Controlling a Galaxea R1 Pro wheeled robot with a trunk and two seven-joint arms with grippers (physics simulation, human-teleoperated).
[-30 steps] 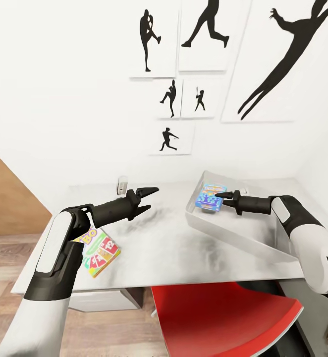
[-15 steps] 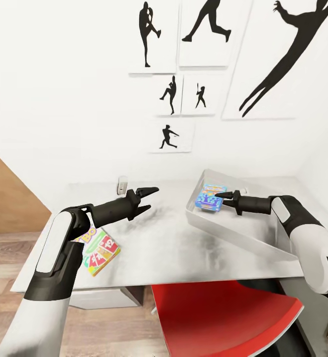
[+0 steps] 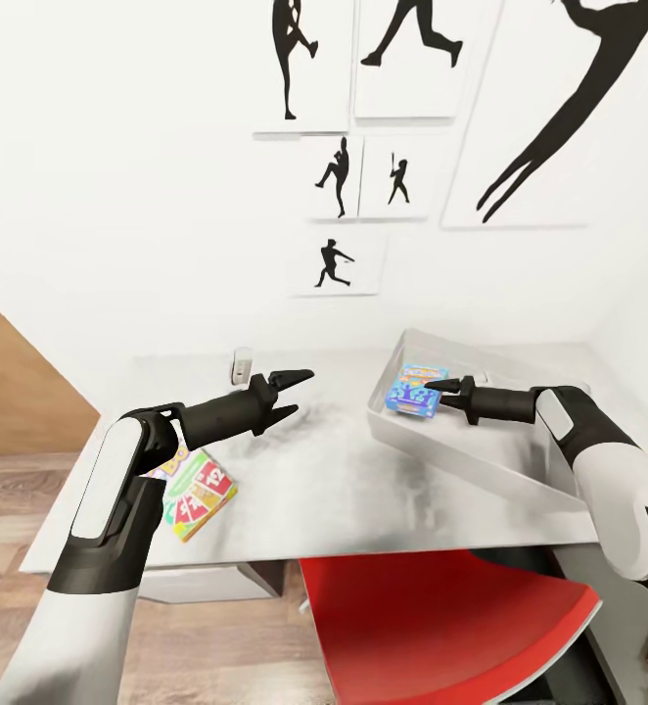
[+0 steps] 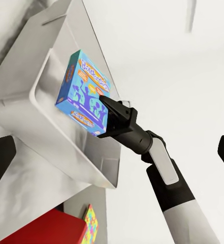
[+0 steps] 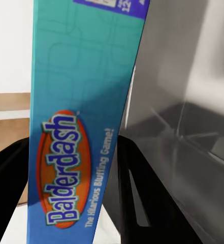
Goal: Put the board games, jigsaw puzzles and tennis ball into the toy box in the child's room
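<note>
Head view: Balderdash box [image 3: 417, 390] in right gripper [image 3: 439, 389]

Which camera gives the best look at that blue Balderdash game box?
The left wrist view: the blue Balderdash box shows its whole printed face, gripped by the right pincer over the toy box. The head view shows it small and distant; the right wrist view shows one edge, close up.

We see the bench [image 3: 344, 490] as smooth pale grey with a brushed, faintly mottled sheen. On it, the toy box [image 3: 461, 455] looks like satin silvery metal. The Balderdash box [image 3: 417, 389] inside it reads as glossy printed card, as does the small game box [image 3: 199, 497] at the bench's front left corner. Both arms wear matt black and smooth white plastic shells. Below the bench, the floor [image 3: 1, 490] shows wood-plank grain.
</note>
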